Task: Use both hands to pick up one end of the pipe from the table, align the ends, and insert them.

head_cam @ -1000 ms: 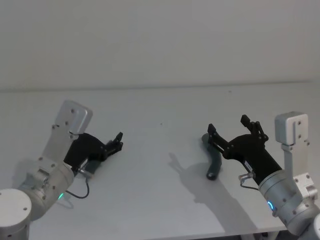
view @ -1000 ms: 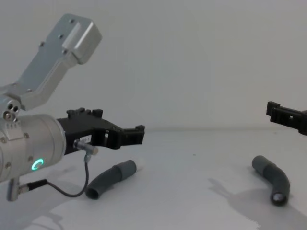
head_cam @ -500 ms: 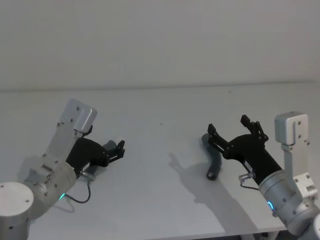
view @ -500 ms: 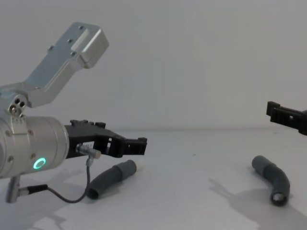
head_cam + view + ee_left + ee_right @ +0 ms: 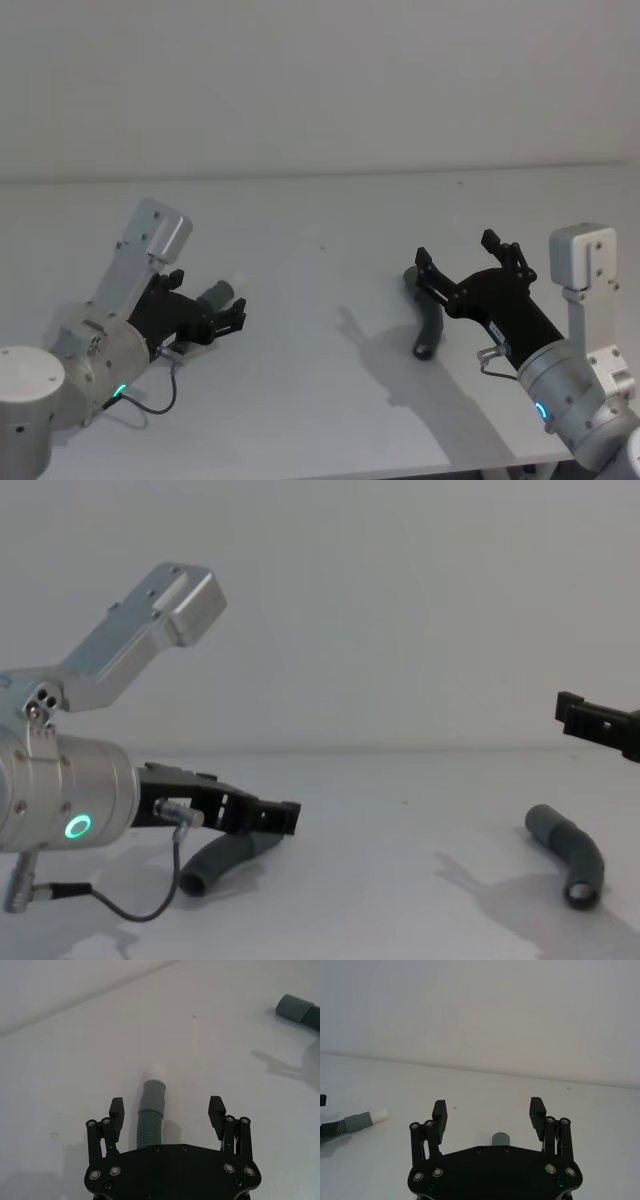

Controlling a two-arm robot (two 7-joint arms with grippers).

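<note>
One dark grey pipe piece (image 5: 219,293) with a whitish tip (image 5: 159,1068) lies on the table (image 5: 320,210) at the left. My left gripper (image 5: 206,297) is low over it and open, its fingers (image 5: 116,1109) on either side of the ribbed part (image 5: 149,1127) without touching. From the chest view, this gripper (image 5: 284,816) sits just above that piece (image 5: 213,860). The other piece (image 5: 430,323) lies at the right, its plain cuff (image 5: 500,1138) showing below my right gripper (image 5: 487,1105). That gripper (image 5: 456,248) hovers open above it, holding nothing.
A thin cable (image 5: 130,910) loops from my left wrist down toward the table. A plain whitish wall (image 5: 320,80) rises behind the table's far edge. Bare table (image 5: 330,270) lies between the two pieces.
My left gripper has dropped toward the table and now straddles the left pipe piece. The right gripper and both pieces have stayed put.
</note>
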